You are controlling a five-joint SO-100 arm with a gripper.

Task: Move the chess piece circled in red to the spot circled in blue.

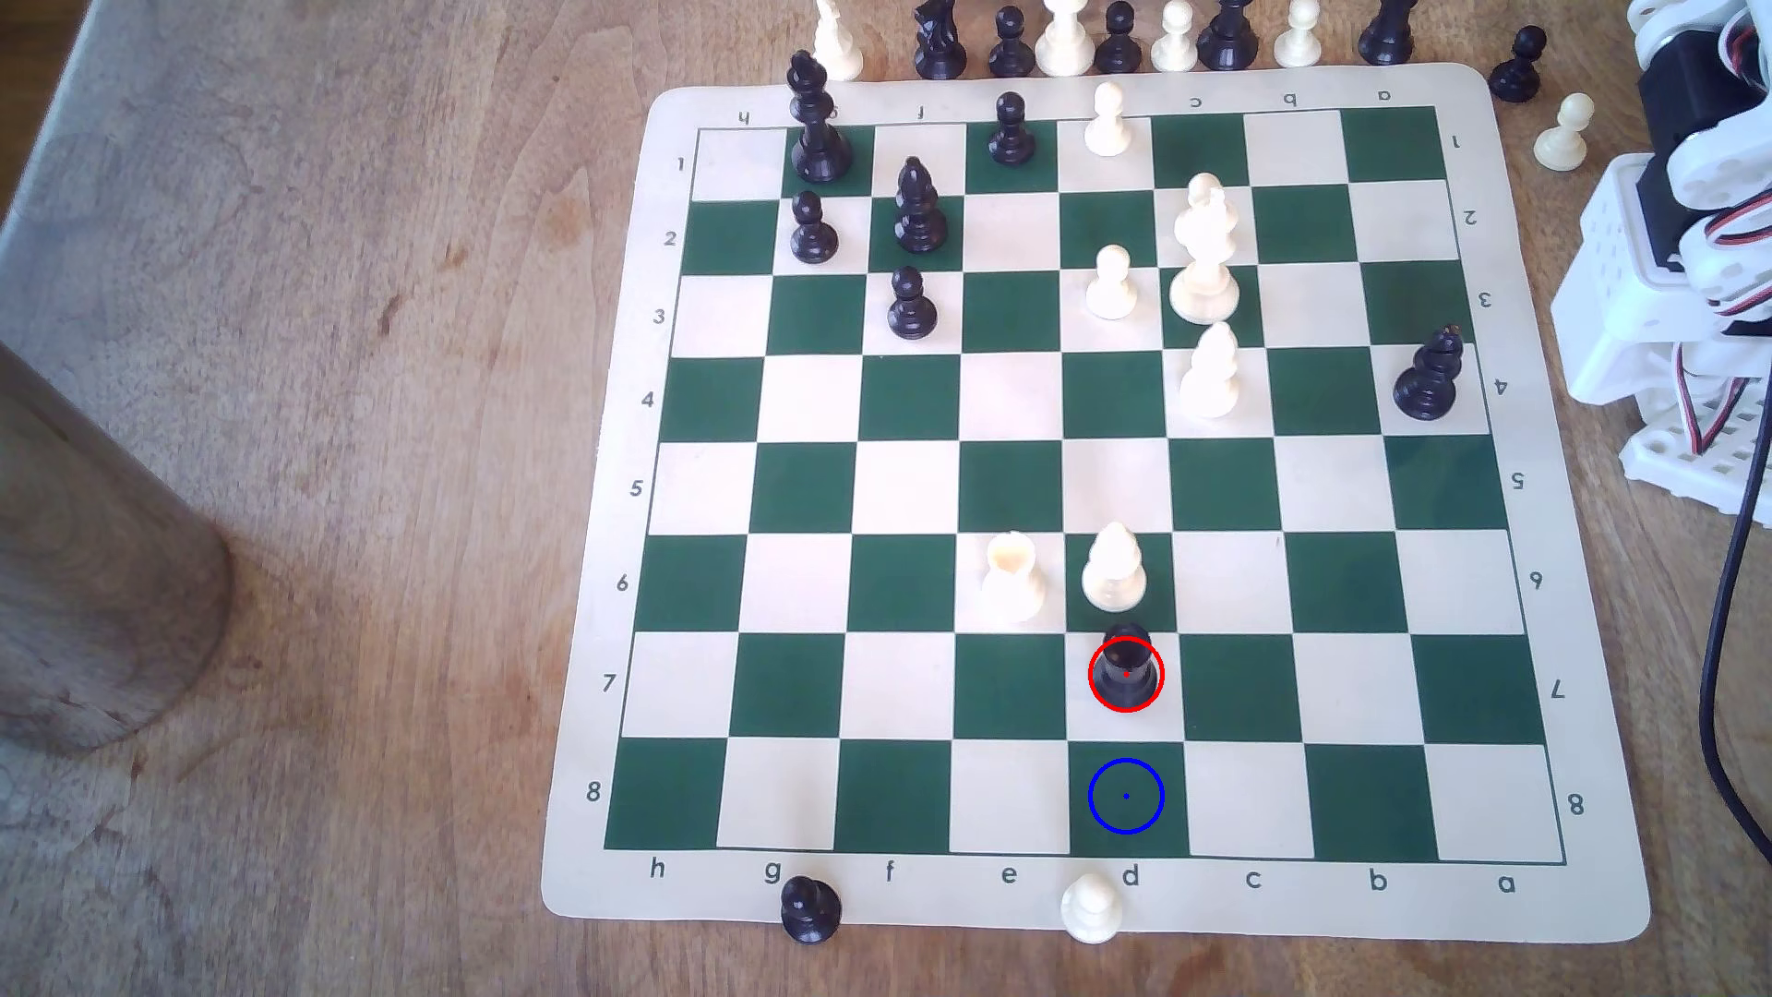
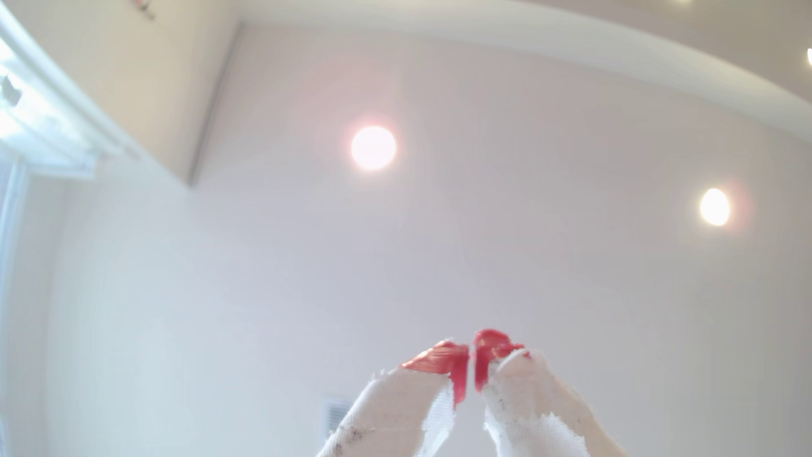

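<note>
The chess piece point(image 1: 1125, 666), a short black rook-like piece ringed in red, stands on a cream square in row 7, column d. The spot point(image 1: 1126, 796), a dark green square with a blue ring and centre dot, lies directly below it in row 8 and is bare. In the wrist view my gripper point(image 2: 471, 353) points up at the ceiling, its red-tipped, white-wrapped fingers point(image 2: 444, 358) pressed together with nothing between them. The arm's white base point(image 1: 1688, 249) sits folded at the exterior view's right edge, far from the piece.
A cream bishop point(image 1: 1112, 568) stands just above the chess piece and a cream rook point(image 1: 1013, 575) beside it. A cream pawn point(image 1: 1091, 906) sits off the board just below the spot. Captured pieces line the far edge. A black cable point(image 1: 1726, 614) hangs at the exterior view's right.
</note>
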